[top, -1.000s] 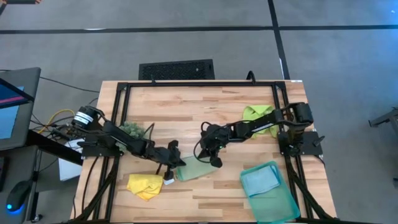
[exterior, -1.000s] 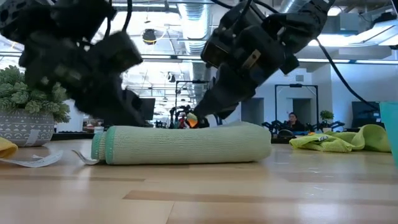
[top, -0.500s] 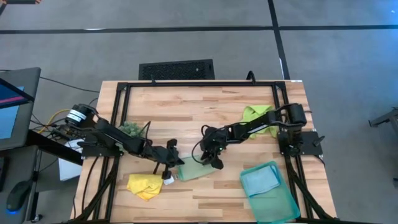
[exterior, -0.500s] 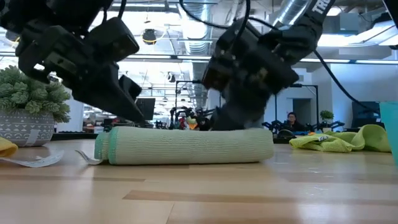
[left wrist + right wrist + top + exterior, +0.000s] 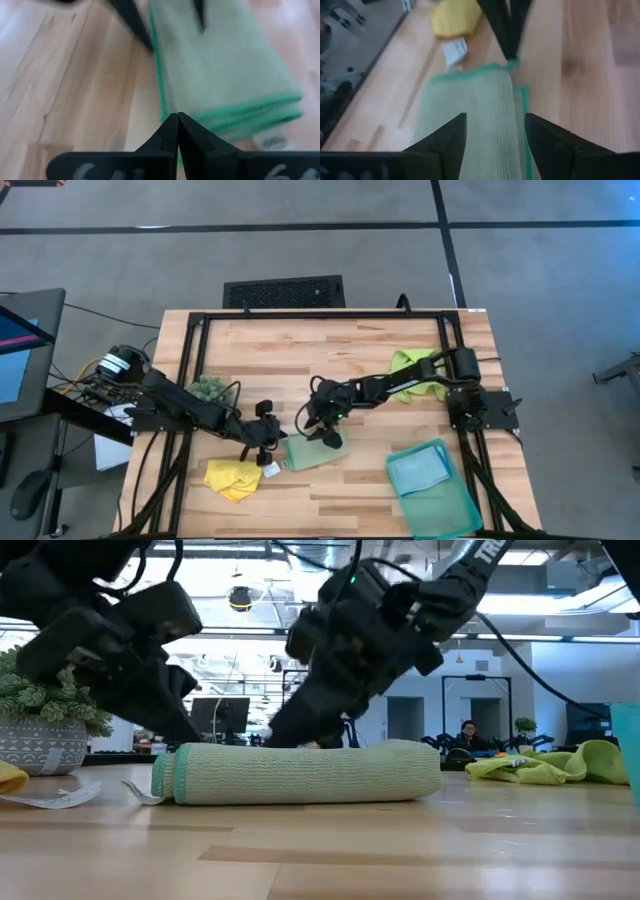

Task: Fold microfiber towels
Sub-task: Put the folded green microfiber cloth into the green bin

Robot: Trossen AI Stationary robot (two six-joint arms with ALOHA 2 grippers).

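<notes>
Your right gripper has its fingers spread, empty, just above the folded pale sage green towel mid-table, likely about to grip it. Your left gripper, fingers clenched on nothing, sits at the towel's edge, probably pinning it. The low view hides any contact. The yellow towel, lime green towel and light blue towel wait apart.

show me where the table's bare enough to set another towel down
Bare wood runs along the far edge of the table, beyond the plant and lime towel. Crowded mid-front: both grippers at the sage towel.
</notes>
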